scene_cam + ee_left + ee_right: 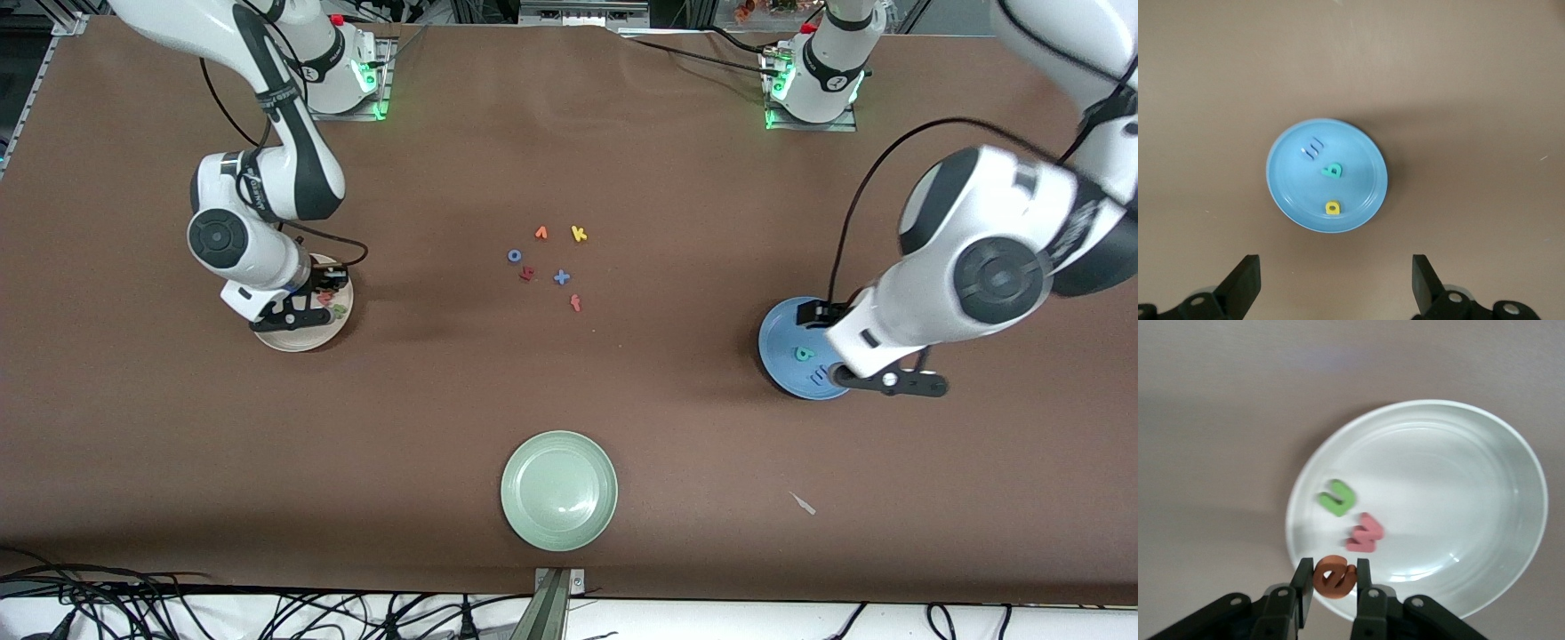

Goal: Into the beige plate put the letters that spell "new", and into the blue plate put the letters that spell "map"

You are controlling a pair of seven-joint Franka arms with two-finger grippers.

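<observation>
Over the rim of the beige plate (1458, 493) my right gripper (1335, 583) is shut on the orange e (1334, 577). The green n (1337, 498) and the pink w (1365, 535) lie in that plate. In the front view the right gripper (324, 295) hangs over the beige plate (298, 342) at the right arm's end of the table. My left gripper (1336, 287) stands open and empty above the table beside the blue plate (1291, 193). The blue plate holds the blue m (1313, 148), the teal p (1332, 171) and the yellow a (1332, 208).
A pale green plate (559, 490) sits near the table's front edge. Loose letters lie mid-table: an orange v (540, 233), a yellow k (579, 234), a blue o (514, 256), a red f (576, 303) and a blue cross (561, 277).
</observation>
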